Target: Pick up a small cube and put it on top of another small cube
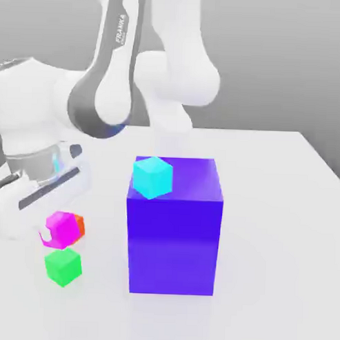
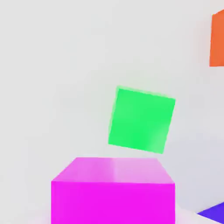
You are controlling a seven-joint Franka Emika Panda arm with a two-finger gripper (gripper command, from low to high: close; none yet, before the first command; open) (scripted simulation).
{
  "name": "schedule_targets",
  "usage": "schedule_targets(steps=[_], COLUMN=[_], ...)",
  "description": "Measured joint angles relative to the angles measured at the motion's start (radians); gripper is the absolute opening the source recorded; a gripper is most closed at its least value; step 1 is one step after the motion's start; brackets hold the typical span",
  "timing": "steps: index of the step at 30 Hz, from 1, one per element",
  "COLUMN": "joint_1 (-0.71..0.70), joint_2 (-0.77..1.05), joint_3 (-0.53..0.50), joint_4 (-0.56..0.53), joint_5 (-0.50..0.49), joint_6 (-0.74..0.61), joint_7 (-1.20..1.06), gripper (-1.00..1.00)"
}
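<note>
The magenta cube is held in the gripper, which is closed on it. In the exterior view, this cube appears just above the green cube, at the exterior view's left, and it hides a part of the orange-red cube. The green cube rests on the tabletop. Nearer the middle stands a big blue-purple block, much taller than the small cubes. In the exterior view, a cyan cube overlaps the upper part of this block. The tabletop is white, smooth and pale, and it has straight edges. Behind it there is a plain grey background, which becomes darker toward the tabletop.
</note>
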Motion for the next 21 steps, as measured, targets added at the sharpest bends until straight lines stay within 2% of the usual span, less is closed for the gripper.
schedule_targets(steps=[8, 18, 19, 21], joint_1=[-0.042, -0.036, -0.031, -0.031], joint_2=[-0.032, 0.163, 0.179, 0.179], joint_3=[0.019, -0.019, -0.026, -0.026], joint_4=[-0.067, -0.058, -0.058, -0.058], joint_5=[-0.221, -0.384, -0.396, -0.396], joint_6=[0.064, 0.246, 0.261, 0.261], joint_7=[0.232, 0.353, 0.361, 0.361], gripper=[-1.00, -1.00, 1.00, 1.00])
